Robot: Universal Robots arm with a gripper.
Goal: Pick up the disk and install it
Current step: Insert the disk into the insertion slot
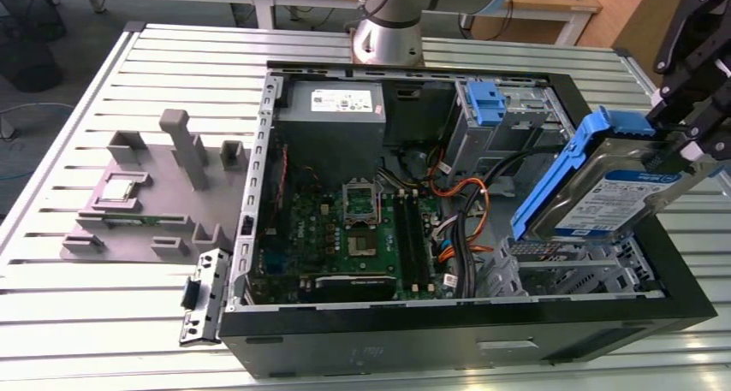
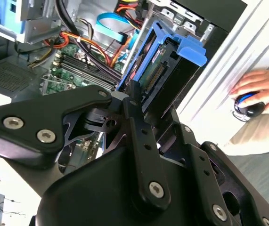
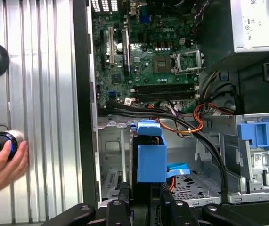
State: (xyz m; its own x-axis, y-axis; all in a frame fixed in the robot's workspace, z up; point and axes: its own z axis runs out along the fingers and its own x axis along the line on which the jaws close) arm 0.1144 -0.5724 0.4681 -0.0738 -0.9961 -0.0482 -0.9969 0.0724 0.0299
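The disk [image 1: 603, 201] is a silver drive with a white-and-blue label in a blue carrier bracket. It hangs tilted above the metal drive cage [image 1: 571, 267] at the exterior view's right of the open computer case [image 1: 457, 322]. My gripper [image 1: 668, 156] is shut on the disk's upper end. In the second wrist view the black fingers [image 2: 133, 101] clamp the disk [image 2: 165, 70] by its sides. In the first wrist view the disk [image 3: 151, 155] stands edge-on over the empty bay, with the gripper [image 3: 143, 195] just behind it.
A second blue bracket [image 1: 485, 100] sits in the far bay beside the grey power supply [image 1: 334, 104]. Cables [image 1: 468, 194] run past the motherboard [image 1: 354, 228]. A grey fixture [image 1: 160, 194] stands at the exterior view's left. A person's hand [image 3: 2, 165] rests on the table beside the case.
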